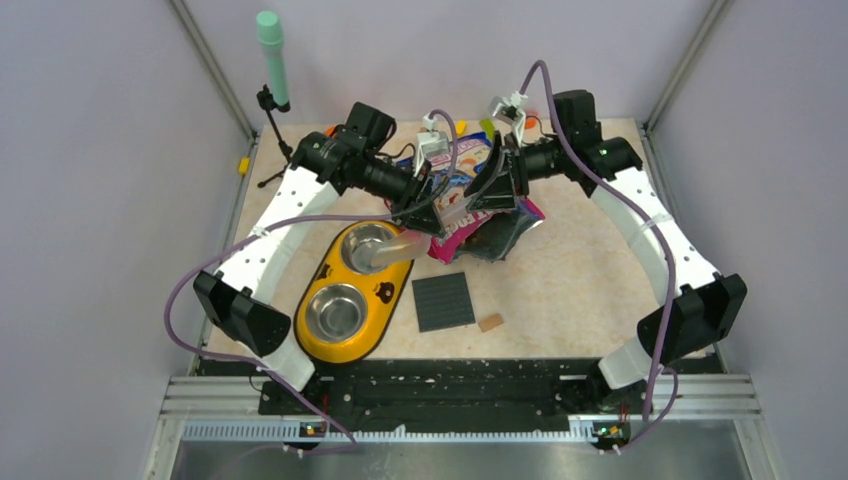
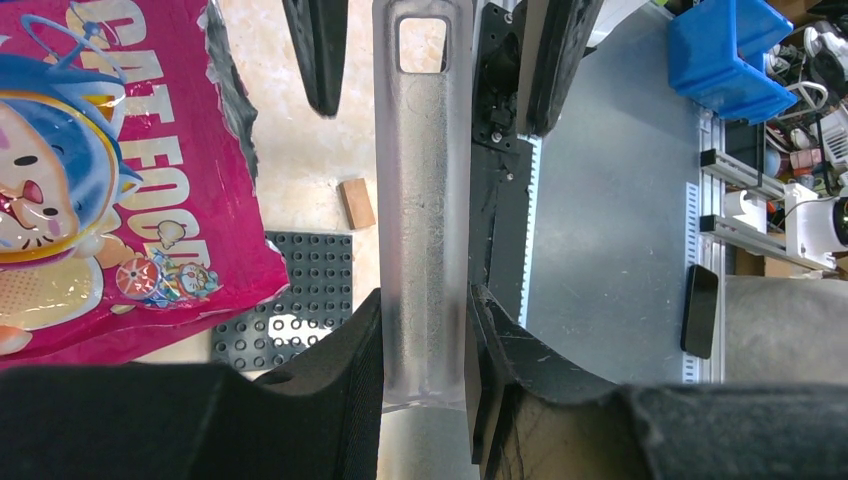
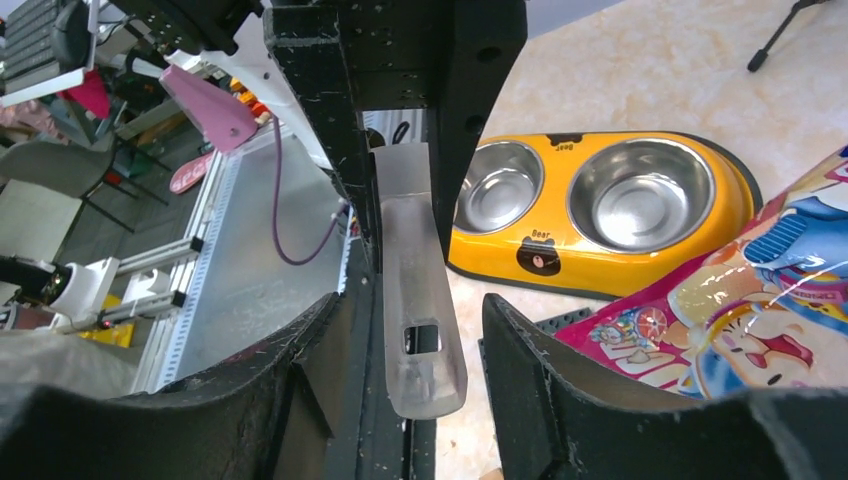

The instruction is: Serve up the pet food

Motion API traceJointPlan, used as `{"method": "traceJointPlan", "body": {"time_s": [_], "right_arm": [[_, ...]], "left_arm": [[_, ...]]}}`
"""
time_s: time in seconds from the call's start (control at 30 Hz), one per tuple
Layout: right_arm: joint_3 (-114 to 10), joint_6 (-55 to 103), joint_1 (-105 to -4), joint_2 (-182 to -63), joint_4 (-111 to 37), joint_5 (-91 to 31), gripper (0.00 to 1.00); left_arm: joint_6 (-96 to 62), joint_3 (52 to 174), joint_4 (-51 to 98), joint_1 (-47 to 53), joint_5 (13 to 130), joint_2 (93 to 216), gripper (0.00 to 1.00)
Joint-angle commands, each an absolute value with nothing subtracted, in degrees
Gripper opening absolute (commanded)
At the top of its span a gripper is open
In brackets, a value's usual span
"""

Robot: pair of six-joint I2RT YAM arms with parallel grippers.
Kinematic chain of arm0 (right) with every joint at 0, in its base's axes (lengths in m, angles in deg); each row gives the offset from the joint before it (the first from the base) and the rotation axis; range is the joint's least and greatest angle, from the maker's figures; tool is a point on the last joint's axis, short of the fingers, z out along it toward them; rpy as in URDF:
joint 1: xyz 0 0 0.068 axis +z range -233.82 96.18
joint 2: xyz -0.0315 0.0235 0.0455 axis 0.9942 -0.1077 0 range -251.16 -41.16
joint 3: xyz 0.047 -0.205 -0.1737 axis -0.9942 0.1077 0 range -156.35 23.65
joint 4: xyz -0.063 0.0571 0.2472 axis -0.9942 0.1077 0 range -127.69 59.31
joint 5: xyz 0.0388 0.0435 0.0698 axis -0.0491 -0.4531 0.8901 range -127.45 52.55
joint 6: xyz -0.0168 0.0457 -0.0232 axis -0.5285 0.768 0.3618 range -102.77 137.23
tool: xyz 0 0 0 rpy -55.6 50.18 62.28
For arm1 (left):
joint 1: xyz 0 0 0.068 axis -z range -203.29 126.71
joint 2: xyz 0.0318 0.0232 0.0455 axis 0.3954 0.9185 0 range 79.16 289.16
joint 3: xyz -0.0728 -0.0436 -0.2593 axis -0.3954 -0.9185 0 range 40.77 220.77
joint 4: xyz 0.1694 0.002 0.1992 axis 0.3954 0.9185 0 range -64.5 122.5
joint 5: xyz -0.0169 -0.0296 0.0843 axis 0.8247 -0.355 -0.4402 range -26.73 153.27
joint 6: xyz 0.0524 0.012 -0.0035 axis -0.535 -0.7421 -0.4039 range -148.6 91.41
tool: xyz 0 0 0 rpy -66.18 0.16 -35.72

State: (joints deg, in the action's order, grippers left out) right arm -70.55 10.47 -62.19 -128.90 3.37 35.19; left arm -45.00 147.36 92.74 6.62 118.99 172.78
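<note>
Filling the middle of the top view: pale bench (image 1: 570, 280). Sitting on it at lower left of centre, set diagonally: yellow double feeder (image 1: 352, 352) with upper bowl (image 1: 365, 240) and lower bowl (image 1: 338, 312), both plain shiny steel in the right wrist view. Lying at upper centre, partly under the two wrists: glossy pink-and-blue cat-food bag (image 2: 150, 180), cartoon cat on its face, ragged along one edge in the left wrist view. Pet food itself not discernible in any view; dark grey lining of bag showing at its torn opening. Just right of the feeder, below the bag: black studded mat (image 1: 443, 300), flat on the bench. Held above the bench: translucent scoop (image 2: 422, 200), long handle down the centre of the left wrist view, scoop head (image 1: 385, 252) over the upper bowl in the top view; contents of head impossible to tell. Left fingers (image 2: 340, 370) clamped on the handle at the end nearer the head. Right fingers (image 3: 540, 380) set astride the handle's slotted end, a thin gap on each side, not touching. Just right of the mat's lower corner, apart from it: small tan block (image 1: 490, 323).
</note>
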Motion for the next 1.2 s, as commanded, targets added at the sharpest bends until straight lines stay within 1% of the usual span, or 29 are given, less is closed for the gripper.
{"method": "traceJointPlan", "body": {"time_s": [0.0,0.03,0.13,0.23,0.27,0.33,0.4,0.43,0.47,0.5,0.53,0.6,0.63,0.67,0.77,0.83,0.87,0.93,0.97,1.0,1.03,1.07,1.17], "right_arm": [[-70.99,10.61,-60.72,-129.51,0.17,37.66,0.52],[-71.09,9.99,-60.64,-129.62,0.77,37.64,0.5],[-71.46,9.25,-60.55,-130.18,1.71,37.61,0.41],[-71.95,7.97,-60.35,-130.72,3.49,37.65,0.37],[-71.98,7.92,-60.34,-130.8,3.54,37.63,0.34],[-71.9,8.42,-60.27,-130.97,3.17,37.74,0.25],[-71.89,9.06,-60.22,-130.9,2.45,38.18,0.21],[-71.76,10.16,-60.26,-130.82,1.47,38.26,0.17],[-71.53,11.84,-60.26,-130.56,-0.64,38.03,0.12],[-71.13,14.54,-60.22,-130.14,-2.88,37.08,0.05],[-70.53,17.86,-60.2,-129.65,-5.35,35.39,0.0],[-69.04,22.2,-60.21,-128.17,-9.37,33.62,0.0],[-67.8,23.17,-60.25,-127.19,-11.5,33.25,0.0],[-66.57,24.1,-60.25,-126.04,-13.42,32.39,0.0],[-64.18,24.37,-60.59,-123.27,-15.51,27.85,0.0],[-63.6,24.32,-61.85,-122.02,-15.16,23.72,0.0],[-63.0,24.97,-63.17,-121.26,-15.78,21.05,0.0],[-60.44,27.41,-65.5,-119.03,-19.16,16.81,0.0],[-58.79,28.85,-66.71,-117.69,-21.49,14.73,0.0],[-57.39,29.87,-67.79,-116.3,-23.4,12.71,0.0],[-56.37,30.43,-68.68,-115.08,-25.0,10.81,0.0],[-55.44,30.77,-69.42,-113.87,-26.06,8.65,0.0],[-54.03,29.94,-70.47,-110.84,-27.4,1.23,0.0]], "left_arm": [[-45.08,150.9,92.64,6.81,121.27,172.71,0.0],[-45.07,150.99,92.65,6.85,121.14,172.82,0.0],[-44.82,151.32,92.67,6.85,121.39,173.01,0.0],[-44.54,151.56,92.5,6.86,121.78,173.19,0.0],[-44.54,151.69,92.49,6.81,121.8,173.22,0.0],[-44.52,151.79,92.5,6.81,121.82,173.37,0.0],[-44.42,151.96,92.47,6.82,121.79,173.51,0.0],[-44.34,151.98,92.51,6.81,121.67,173.61,0.0],[-44.28,152.03,92.47,6.85,121.7,173.68,0.0],[-44.22,152.0,92.48,6.85,121.59,173.71,0.0],[-44.07,152.01,92.47,6.81,121.38,173.79,0.0],[-43.59,152.28,92.25,6.85,120.74,174.05,0.0],[-42.96,152.42,91.96,6.85,120.24,174.23,0.02],[-42.28,152.74,91.8,6.86,119.83,174.29,0.1],[-39.7,153.28,90.12,6.83,118.46,174.16,0.24],[-35.97,152.95,87.15,6.85,114.57,173.3,0.42],[-33.01,152.62,84.67,6.86,111.47,172.53,0.49],[-29.15,152.1,79.77,6.77,105.65,170.54,0.6],[-27.8,151.96,77.7,6.74,103.07,169.38,0.71],[-26.35,151.8,75.43,6.74,100.91,168.11,0.79],[-25.81,151.64,73.45,6.77,99.58,166.82,0.85],[-25.47,151.6,71.77,6.77,98.18,165.65,0.88],[-24.74,151.74,67.53,6.75,93.9,162.59,0.91]]}}
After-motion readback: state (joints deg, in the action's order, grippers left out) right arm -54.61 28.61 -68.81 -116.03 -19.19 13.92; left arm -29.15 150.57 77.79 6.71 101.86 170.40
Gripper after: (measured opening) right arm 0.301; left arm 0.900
